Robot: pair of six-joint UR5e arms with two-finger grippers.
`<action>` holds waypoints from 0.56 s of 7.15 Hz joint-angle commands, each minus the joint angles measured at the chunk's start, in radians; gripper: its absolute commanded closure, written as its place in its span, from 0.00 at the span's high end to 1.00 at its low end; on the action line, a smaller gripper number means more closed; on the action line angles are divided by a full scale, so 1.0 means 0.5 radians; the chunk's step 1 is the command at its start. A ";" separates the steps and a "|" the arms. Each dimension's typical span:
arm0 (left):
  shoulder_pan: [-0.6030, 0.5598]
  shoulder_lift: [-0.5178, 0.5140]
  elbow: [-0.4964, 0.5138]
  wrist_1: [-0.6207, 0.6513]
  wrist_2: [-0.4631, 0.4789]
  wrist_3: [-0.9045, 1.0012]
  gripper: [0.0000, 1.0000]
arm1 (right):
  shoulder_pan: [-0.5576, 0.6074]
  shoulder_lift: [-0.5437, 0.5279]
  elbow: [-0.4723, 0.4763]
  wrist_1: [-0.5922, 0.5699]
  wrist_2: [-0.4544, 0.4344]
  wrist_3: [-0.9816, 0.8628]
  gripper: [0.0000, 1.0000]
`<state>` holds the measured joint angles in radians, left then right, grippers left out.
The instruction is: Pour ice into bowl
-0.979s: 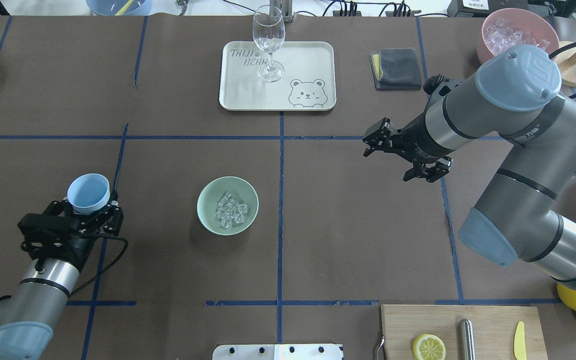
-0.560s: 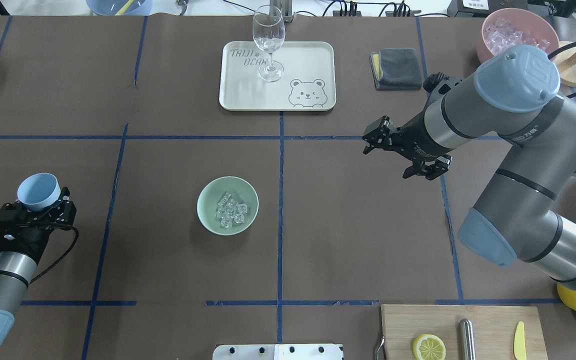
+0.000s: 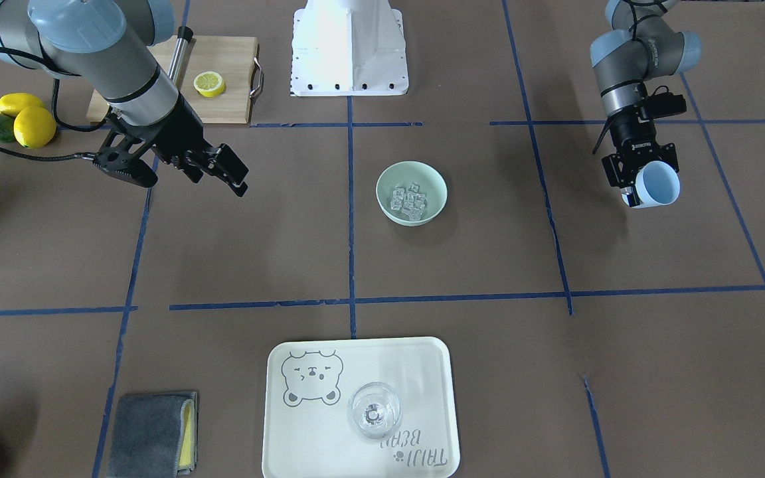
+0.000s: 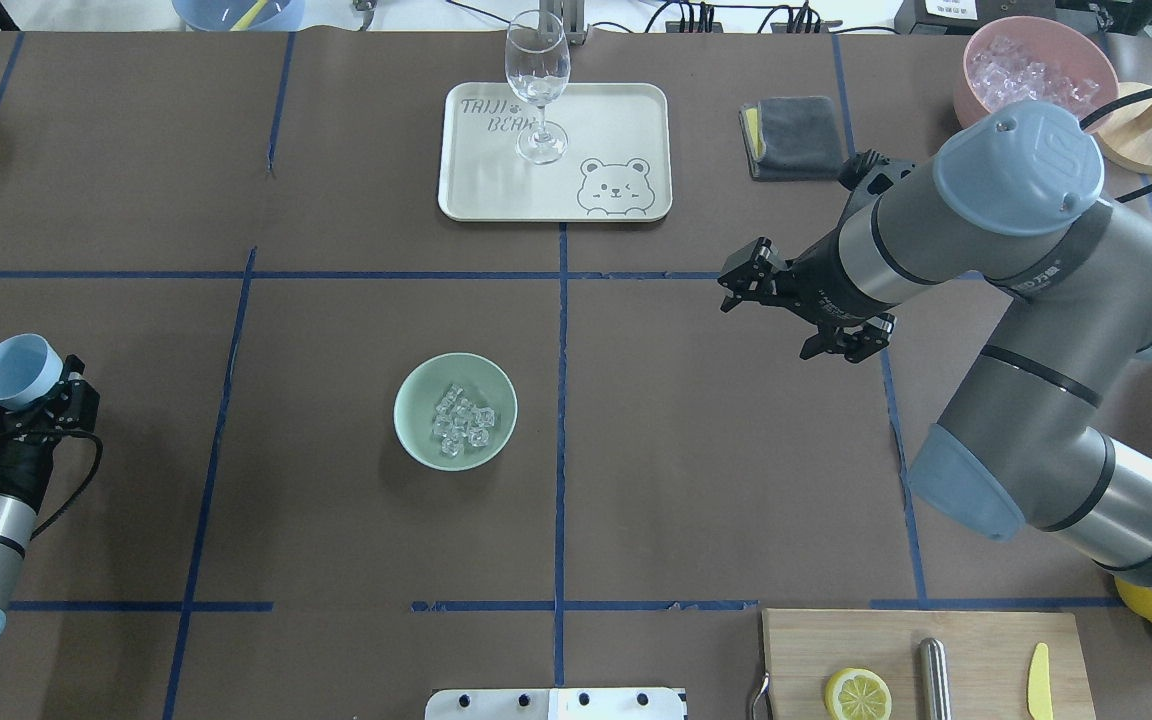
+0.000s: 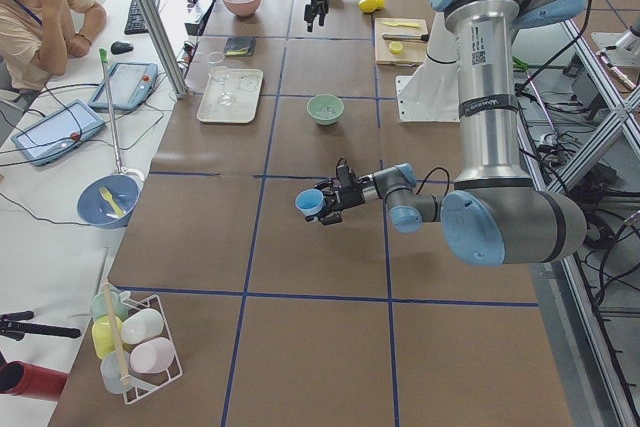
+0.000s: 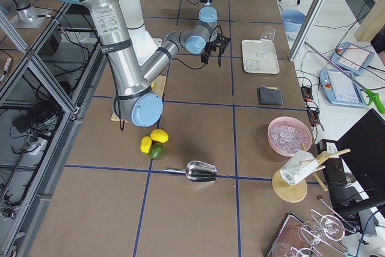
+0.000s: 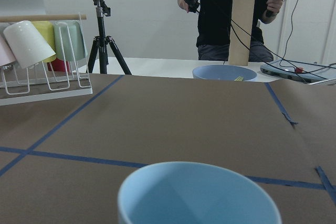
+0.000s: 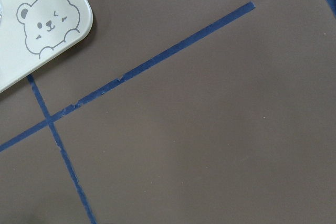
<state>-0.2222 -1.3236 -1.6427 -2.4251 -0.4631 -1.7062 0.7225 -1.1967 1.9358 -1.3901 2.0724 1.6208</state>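
Observation:
The mint-green bowl (image 4: 455, 410) sits on the table left of the centre line and holds several small clear ice cubes (image 4: 461, 421); it also shows in the front view (image 3: 412, 193). My left gripper (image 4: 41, 400) is shut on an upright, empty light blue cup (image 4: 18, 371) at the table's far left, well away from the bowl. The cup also shows in the front view (image 3: 657, 184) and the left wrist view (image 7: 198, 195). My right gripper (image 4: 801, 308) is open and empty above the table, right of the bowl.
A cream bear tray (image 4: 616, 150) with a wine glass (image 4: 537, 85) stands at the back centre. A grey cloth (image 4: 794, 136) and a pink bowl of ice (image 4: 1036, 65) lie at the back right. A cutting board (image 4: 926, 665) with a lemon half (image 4: 857, 694) is front right.
My left arm has carried the blue cup further left, away from the bowl. The right arm has shifted slightly left. The ice stays in the bowl.

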 commanded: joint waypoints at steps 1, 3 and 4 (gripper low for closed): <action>-0.010 -0.007 0.125 -0.016 0.091 -0.152 0.00 | -0.027 0.019 -0.006 -0.005 -0.009 -0.002 1.00; -0.003 -0.034 0.147 -0.013 0.098 -0.156 0.00 | -0.070 0.046 -0.009 -0.005 -0.070 0.001 1.00; 0.000 -0.052 0.177 -0.016 0.101 -0.156 0.00 | -0.070 0.046 -0.003 -0.005 -0.070 0.001 1.00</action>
<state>-0.2245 -1.3400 -1.5690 -2.4321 -0.4158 -1.7821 0.6925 -1.1766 1.9325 -1.3928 2.0437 1.6212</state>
